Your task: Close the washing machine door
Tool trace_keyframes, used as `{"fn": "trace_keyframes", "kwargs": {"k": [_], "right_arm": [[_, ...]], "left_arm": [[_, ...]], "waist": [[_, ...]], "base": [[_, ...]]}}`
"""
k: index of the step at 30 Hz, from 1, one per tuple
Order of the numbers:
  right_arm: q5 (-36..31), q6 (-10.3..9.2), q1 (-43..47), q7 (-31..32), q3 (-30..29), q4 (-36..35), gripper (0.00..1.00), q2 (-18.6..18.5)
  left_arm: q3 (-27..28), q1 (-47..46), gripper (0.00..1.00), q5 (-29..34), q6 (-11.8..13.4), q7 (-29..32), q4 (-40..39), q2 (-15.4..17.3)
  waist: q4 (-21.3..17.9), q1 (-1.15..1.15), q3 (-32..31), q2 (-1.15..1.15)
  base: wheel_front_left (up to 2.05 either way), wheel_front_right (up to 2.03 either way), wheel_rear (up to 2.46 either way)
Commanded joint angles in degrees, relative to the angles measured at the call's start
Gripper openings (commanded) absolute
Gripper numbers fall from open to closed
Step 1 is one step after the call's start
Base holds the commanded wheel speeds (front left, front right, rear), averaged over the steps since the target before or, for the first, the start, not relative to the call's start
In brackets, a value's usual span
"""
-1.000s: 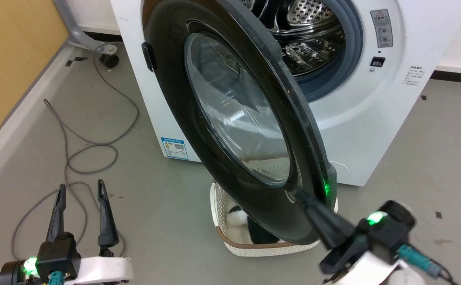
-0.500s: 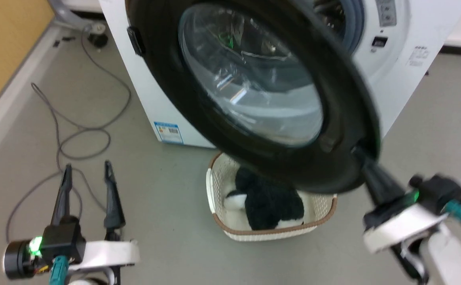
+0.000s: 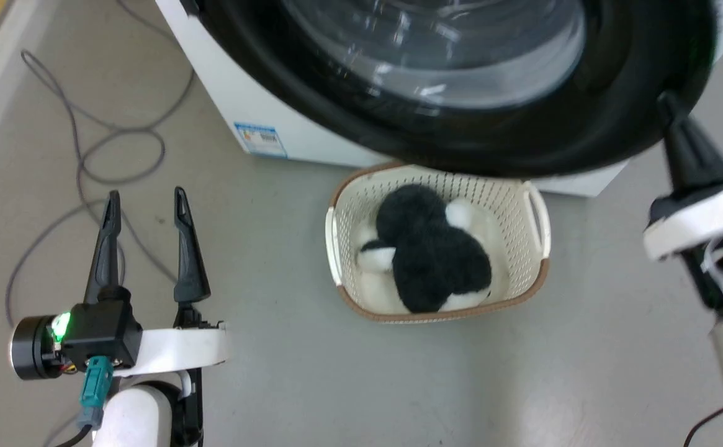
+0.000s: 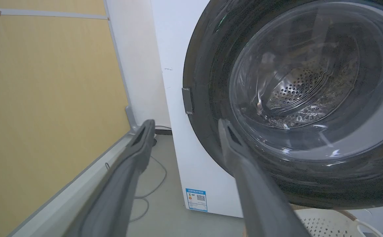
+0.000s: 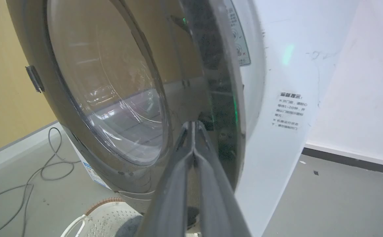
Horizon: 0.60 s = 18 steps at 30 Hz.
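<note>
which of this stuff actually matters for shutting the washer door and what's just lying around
For the job:
- washing machine door
- washing machine
- right gripper, shut, tip at the door's black rim

Just lying about:
- cream basket on the floor, with a black-and-white plush toy in it
- grey cable on the floor
- left gripper, open, touching nothing

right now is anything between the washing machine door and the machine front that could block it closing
Nothing visible. The gap between the washing machine door and the washing machine looks clear in the right wrist view; the basket sits on the floor below it.
</note>
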Motion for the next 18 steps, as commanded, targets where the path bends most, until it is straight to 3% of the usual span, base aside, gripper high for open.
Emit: {"fn": "trace_keyframes", "kwargs": {"k": [1, 18], "right_arm": [[-0.5, -0.09, -2.5, -0.3, -0.4, 1.7, 0.0, -1.0], [-3.1, -0.09, -17.0, -0.3, -3.6, 13.8, 0.0, -1.4]], "left_arm": [[0.0, -1.1, 1.0, 0.5, -0.1, -0.2, -0.3, -0.1], [0.4, -3.0, 1.0, 0.3, 0.4, -0.2, -0.9, -1.0]], "waist": [[0.5, -0.01, 1.9, 0.0], [0.4, -0.01, 6.1, 0.0]], "base": [[0.0, 0.0, 0.0], [0.0, 0.0, 0.0]]}}
